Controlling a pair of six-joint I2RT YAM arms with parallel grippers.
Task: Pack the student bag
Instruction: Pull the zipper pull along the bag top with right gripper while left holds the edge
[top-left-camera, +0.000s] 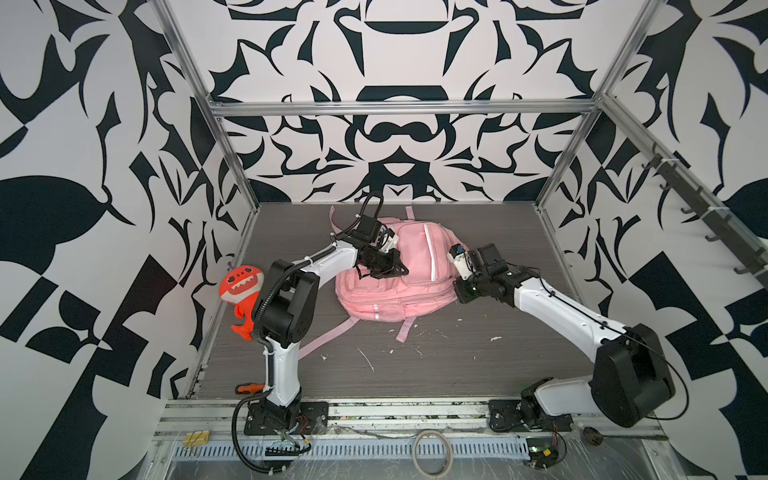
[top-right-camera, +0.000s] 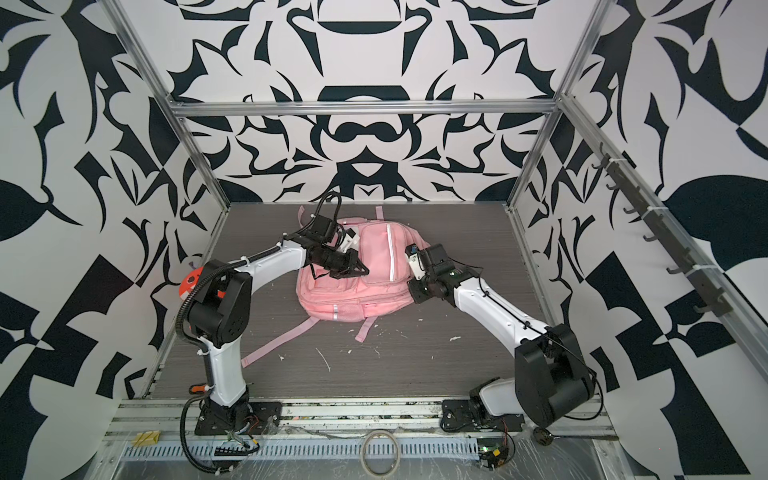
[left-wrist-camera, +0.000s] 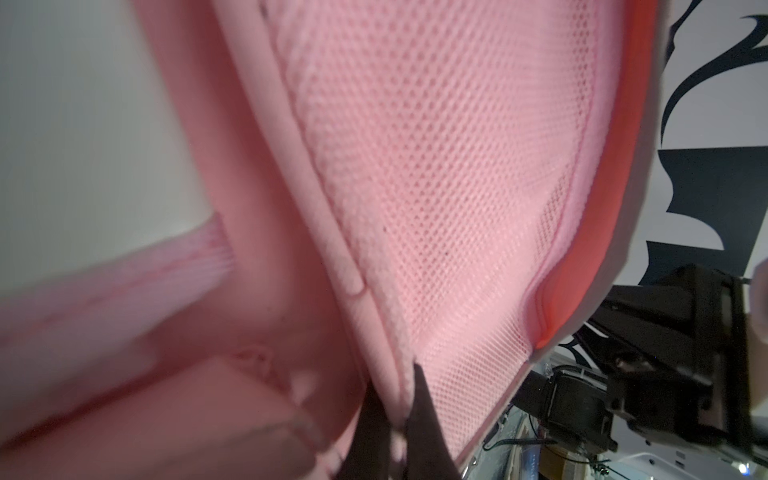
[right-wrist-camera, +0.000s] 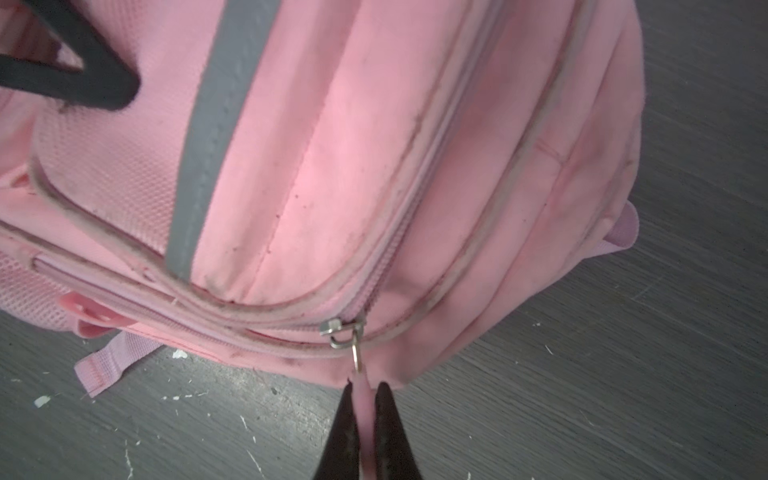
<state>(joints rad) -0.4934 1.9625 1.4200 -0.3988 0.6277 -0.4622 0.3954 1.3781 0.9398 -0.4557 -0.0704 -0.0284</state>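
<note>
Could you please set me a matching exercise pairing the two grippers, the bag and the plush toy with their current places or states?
Things:
1. left gripper
2. right gripper
3. student bag
4. plush toy

Places or states:
A. at the left edge of the table
B. shut on the pink zip pull
C. lying mid-table, front pockets up
D. shut on a fabric seam beside pink mesh

Pairs: 1-D, 2-B, 3-C, 4-A

Your student bag (right-wrist-camera: 316, 166) is matt pink cloth, part open mesh; its zip slider (right-wrist-camera: 332, 326) is shiny metal; the tabletop (right-wrist-camera: 623, 395) is matt, grained, perhaps wood laminate.
</note>
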